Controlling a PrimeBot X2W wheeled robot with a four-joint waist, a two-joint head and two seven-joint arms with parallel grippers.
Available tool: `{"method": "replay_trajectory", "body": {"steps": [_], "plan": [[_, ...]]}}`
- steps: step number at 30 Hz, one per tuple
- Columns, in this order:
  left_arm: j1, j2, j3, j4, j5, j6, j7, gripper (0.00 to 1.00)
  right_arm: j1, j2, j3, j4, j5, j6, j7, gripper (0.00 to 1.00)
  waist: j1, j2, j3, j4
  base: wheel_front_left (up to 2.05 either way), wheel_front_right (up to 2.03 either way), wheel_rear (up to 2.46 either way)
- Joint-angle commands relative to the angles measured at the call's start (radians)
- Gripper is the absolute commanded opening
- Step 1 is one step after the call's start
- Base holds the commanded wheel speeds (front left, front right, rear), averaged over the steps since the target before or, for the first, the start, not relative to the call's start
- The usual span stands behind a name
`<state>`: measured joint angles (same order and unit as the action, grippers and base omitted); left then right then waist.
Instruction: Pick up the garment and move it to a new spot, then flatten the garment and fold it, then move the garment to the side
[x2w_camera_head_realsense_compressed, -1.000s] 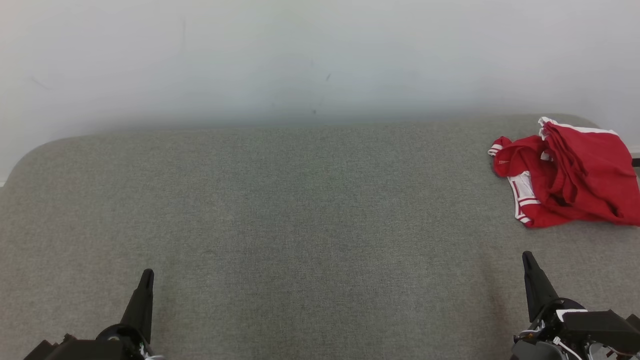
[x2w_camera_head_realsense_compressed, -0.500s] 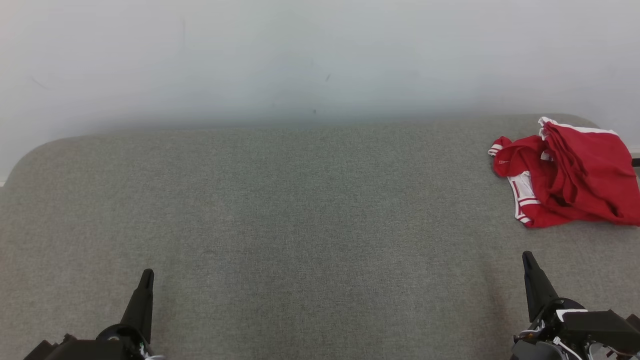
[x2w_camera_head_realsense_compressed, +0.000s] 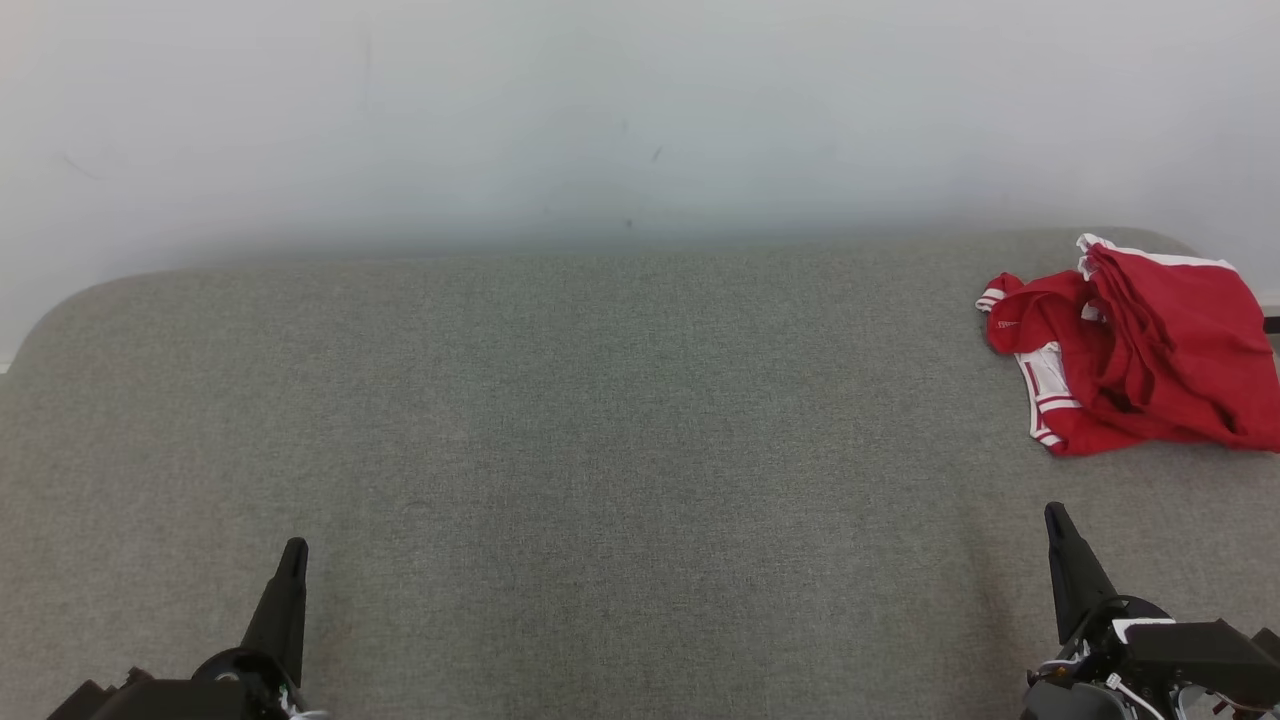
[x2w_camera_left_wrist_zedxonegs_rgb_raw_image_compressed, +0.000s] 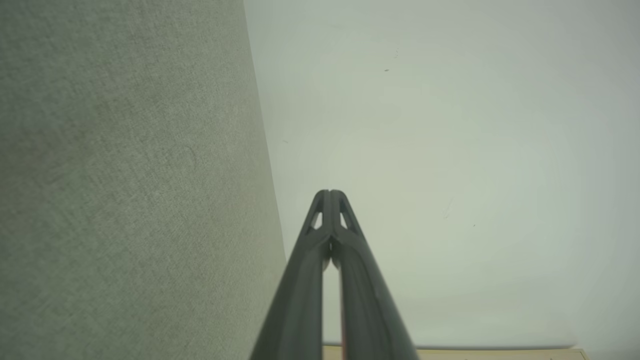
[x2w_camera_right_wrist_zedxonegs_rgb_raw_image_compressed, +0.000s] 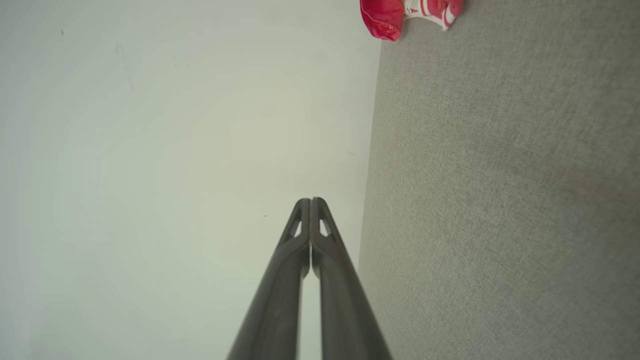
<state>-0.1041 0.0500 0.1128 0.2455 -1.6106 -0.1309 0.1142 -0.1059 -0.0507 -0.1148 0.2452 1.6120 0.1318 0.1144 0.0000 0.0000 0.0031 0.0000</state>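
The red garment (x2w_camera_head_realsense_compressed: 1140, 350) with white trim lies crumpled at the far right of the grey cloth-covered surface (x2w_camera_head_realsense_compressed: 600, 420), close to its back edge and partly cut off by the head view's right border; the left tool (x2w_camera_head_realsense_compressed: 293, 548) sits low at the near left, its fingers pressed together and holding nothing; the right tool (x2w_camera_head_realsense_compressed: 1053, 512) sits low at the near right, likewise closed and empty, apart from the garment; behind the surface stands a pale wall (x2w_camera_head_realsense_compressed: 600, 120).
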Motion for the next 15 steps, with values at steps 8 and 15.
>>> {"method": "replay_trajectory", "body": {"steps": [8, 15], "plan": [[-0.011, -0.001, 0.003, 0.002, -0.004, -0.001, 0.003, 0.00, -0.007, 0.002, -0.002, 0.001, 0.000, -0.002, 0.003, 0.00, 0.0000, 0.0000, 0.000, 0.000, 0.00, 0.00, 0.00], [-0.011, -0.001, 0.003, 0.002, -0.004, -0.001, 0.003, 0.00, -0.007, 0.002, -0.002, 0.001, 0.000, -0.002, 0.003, 0.00, 0.0000, 0.0000, 0.000, 0.000, 0.00, 0.00, 0.00]]}}
